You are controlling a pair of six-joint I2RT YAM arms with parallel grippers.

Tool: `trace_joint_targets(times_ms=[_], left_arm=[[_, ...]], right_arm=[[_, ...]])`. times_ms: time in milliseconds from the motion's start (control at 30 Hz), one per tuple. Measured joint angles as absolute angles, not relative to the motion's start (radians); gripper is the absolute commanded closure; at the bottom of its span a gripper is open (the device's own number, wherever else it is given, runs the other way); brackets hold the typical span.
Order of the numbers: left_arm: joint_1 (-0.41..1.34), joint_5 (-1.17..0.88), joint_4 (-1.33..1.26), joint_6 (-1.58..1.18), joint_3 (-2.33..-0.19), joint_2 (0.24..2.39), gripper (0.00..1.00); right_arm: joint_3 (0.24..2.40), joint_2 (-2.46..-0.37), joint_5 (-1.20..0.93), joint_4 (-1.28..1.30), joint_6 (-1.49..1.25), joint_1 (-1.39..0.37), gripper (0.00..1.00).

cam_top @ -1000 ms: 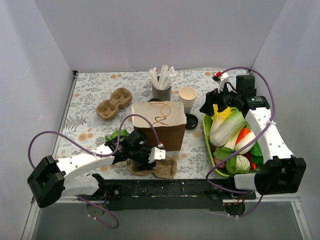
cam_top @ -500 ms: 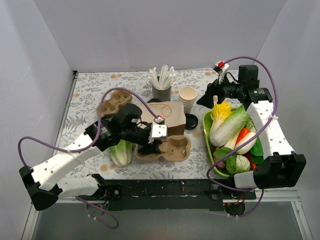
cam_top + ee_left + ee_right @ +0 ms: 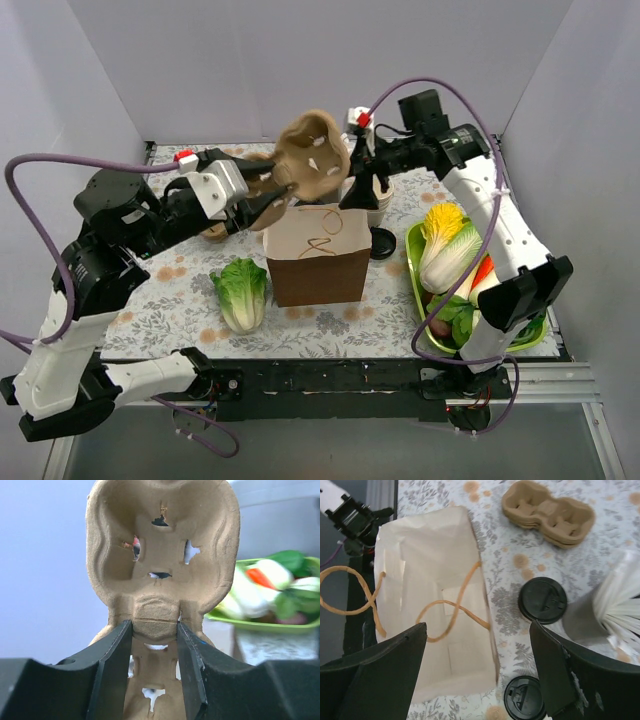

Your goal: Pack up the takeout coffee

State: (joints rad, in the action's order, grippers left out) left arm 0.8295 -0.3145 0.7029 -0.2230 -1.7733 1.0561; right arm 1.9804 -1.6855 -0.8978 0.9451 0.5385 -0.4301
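Note:
No lidded cream-white cup shows in any view; the takeout coffee is hidden or out of view. My left gripper (image 3: 270,195) is shut on a brown pulp cup carrier (image 3: 312,158) and holds it in the air, tilted, above the back of the open brown paper bag (image 3: 318,255). In the left wrist view the fingers (image 3: 120,650) pinch the carrier's (image 3: 162,555) middle bridge. My right gripper (image 3: 352,190) is open and empty, hovering over the bag's far right corner. The right wrist view looks down into the bag (image 3: 435,625) between its spread jaws (image 3: 478,625).
One loose black lid lies right of the bag, another behind it. A grey cup of white sticks (image 3: 590,615) and a stack of carriers (image 3: 547,512) stand behind. A cabbage (image 3: 240,290) lies left of the bag. A green tray (image 3: 413,280) of vegetables is on the right.
My left arm lifted the carrier from the table in front of the bag to above it. My right arm swung left from over the tray to above the bag.

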Motion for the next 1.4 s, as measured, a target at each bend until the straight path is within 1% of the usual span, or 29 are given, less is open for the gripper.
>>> trace_joint_targets(times_ms=[133, 233, 367, 600, 867, 1200, 1400], left_arm=[[0.776, -0.148, 0.636, -0.19, -1.721, 1.015, 1.0], [0.724, -0.061, 0.614, -0.183, -1.673, 0.998, 1.0], [0.662, -0.007, 0.596, -0.197, -1.657, 1.014, 1.0], [0.623, 0.012, 0.598, -0.207, -1.594, 1.019, 1.0], [0.609, -0.012, 0.59, -0.226, -1.59, 1.036, 1.0], [0.609, -0.049, 0.607, -0.251, -1.582, 1.061, 1.0], [0.607, -0.054, 0.617, -0.258, -1.569, 1.059, 1.0]], right_arm=[[1.981, -1.732, -0.861, 1.009, 0.604, -0.519, 0.09], [1.99, -1.755, -0.847, 1.024, 0.616, -0.53, 0.09], [1.998, -1.758, -0.84, 1.027, 0.637, -0.533, 0.08], [1.999, -1.765, -0.84, 1.045, 0.683, -0.57, 0.08], [2.027, -1.848, -0.838, 1.092, 0.714, -0.582, 0.06], [2.027, -1.869, -0.902, 1.11, 0.694, -0.577, 0.06], [2.067, -1.911, -0.899, 1.127, 0.675, -0.57, 0.06]])
